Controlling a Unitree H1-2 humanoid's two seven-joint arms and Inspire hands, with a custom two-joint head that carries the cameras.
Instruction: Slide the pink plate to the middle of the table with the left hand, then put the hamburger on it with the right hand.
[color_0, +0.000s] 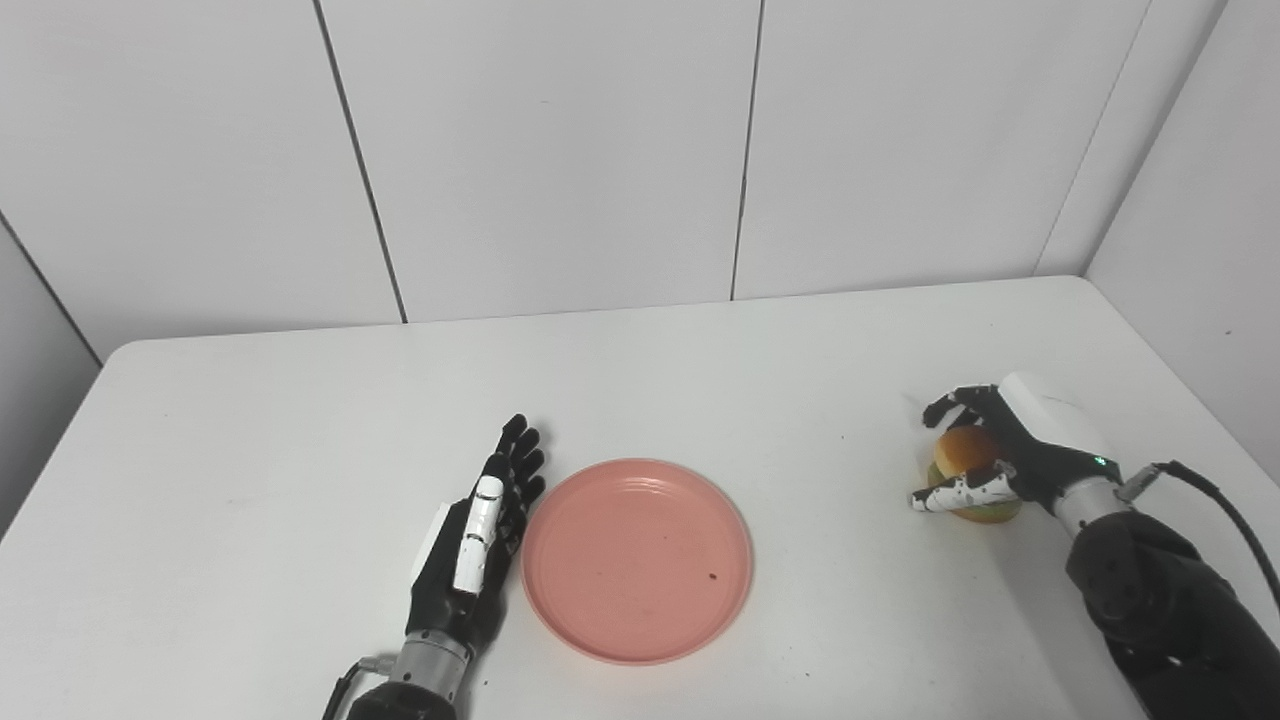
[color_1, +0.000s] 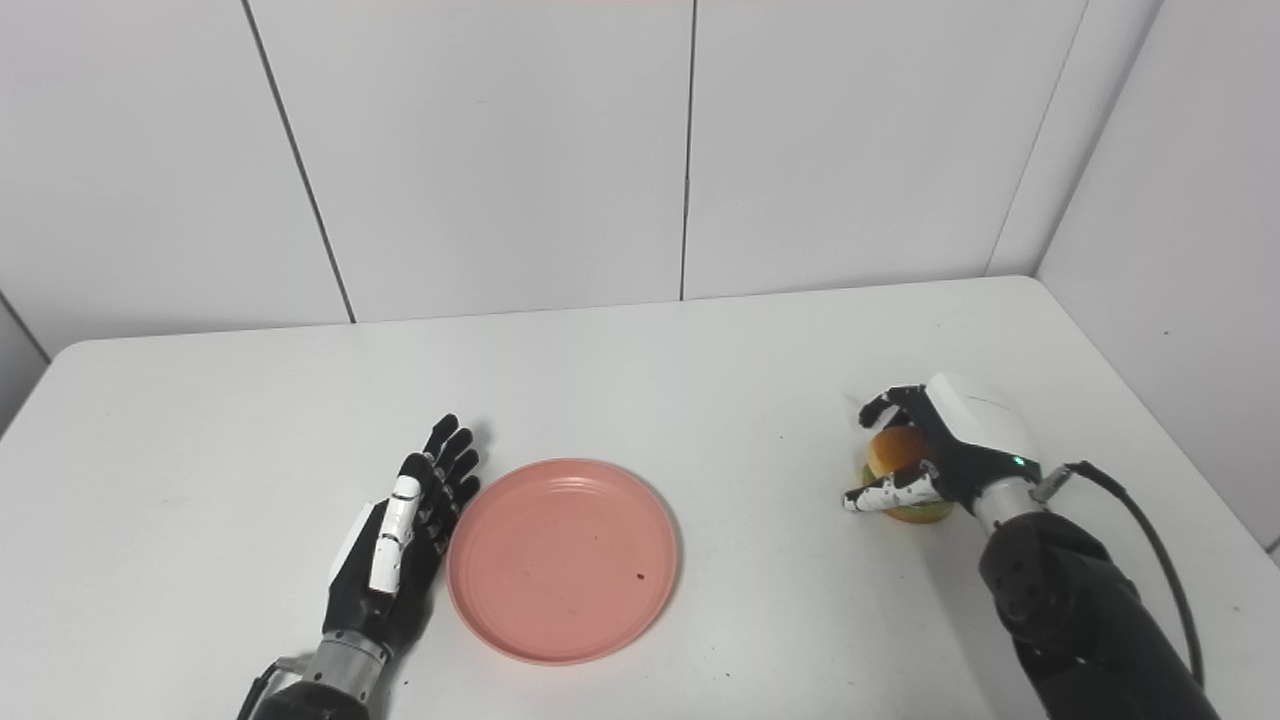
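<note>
The pink plate lies empty on the white table, near the middle front. My left hand is open, with its fingers straight and its edge against the plate's left rim. The hamburger, with an orange bun and a green layer, sits on the table at the right. My right hand is wrapped around it: the fingers curl over its far side and the thumb lies across its near side. The burger rests on the table surface. It also shows in the right eye view.
The white table runs back to a white panelled wall, with another wall close on the right. A black cable loops from the right wrist.
</note>
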